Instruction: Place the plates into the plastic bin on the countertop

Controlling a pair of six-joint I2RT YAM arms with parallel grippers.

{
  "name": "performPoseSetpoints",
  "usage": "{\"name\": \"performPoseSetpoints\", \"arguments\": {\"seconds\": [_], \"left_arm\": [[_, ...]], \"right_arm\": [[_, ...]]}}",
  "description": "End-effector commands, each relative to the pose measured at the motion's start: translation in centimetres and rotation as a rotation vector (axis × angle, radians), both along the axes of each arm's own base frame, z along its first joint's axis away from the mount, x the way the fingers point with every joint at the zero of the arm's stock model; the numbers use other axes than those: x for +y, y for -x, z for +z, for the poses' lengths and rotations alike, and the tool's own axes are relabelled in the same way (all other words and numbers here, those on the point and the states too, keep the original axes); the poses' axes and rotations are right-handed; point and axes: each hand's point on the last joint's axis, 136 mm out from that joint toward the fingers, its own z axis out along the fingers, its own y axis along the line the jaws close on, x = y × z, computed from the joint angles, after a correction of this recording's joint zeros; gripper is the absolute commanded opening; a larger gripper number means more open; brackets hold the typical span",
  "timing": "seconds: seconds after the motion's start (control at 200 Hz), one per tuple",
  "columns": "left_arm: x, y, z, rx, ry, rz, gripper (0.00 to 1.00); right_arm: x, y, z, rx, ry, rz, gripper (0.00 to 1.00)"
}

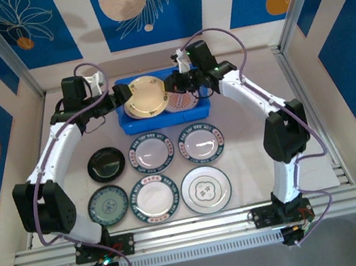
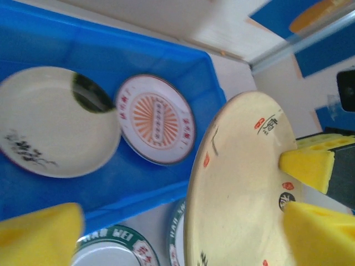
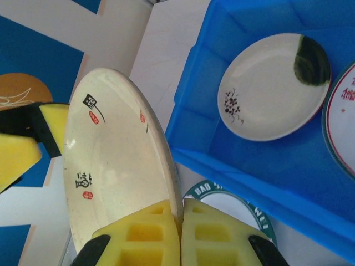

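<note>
A cream plate with red stamps hangs tilted above the blue plastic bin. My right gripper is shut on its rim, yellow pads pinching the edge. In the right wrist view the cream plate stands left of the bin. My left gripper is open, its fingers wide on either side of the held plate; whether a finger touches it I cannot tell. Inside the bin lie a cream plate with a dark patch and an orange sunburst plate.
On the countertop in front of the bin lie a black plate, a dark green plate and several white plates with dark patterned rims, such as one. An aluminium rail runs along the near edge.
</note>
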Motion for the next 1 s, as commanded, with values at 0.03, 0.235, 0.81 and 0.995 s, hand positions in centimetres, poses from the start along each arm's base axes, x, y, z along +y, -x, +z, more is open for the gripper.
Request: {"name": "performPoseSetpoints", "arguments": {"seconds": [0.03,0.235,0.81,0.995], "left_arm": [[3.7,0.9,-0.2,-0.060,-0.126,0.148,1.00],[5.5,3.4,-0.5,-0.088,-0.115,0.223,1.00],[5.8,6.0,-3.0,-0.052,-0.167,0.179,1.00],[5.9,5.9,-3.6,-0.034,-0.166,0.174,1.00]], "right_arm": [[0.5,-2.4,-1.0,0.048,0.048,-0.057,0.00],[2.2,-6.1,-4.0,0.117,0.058,-0.081,0.00],[4.1,-10.7,-12.7,0.194,0.138,-0.158,0.00],[4.2,-11.3,-14.1,0.201,0.148,-0.177,0.00]]}}
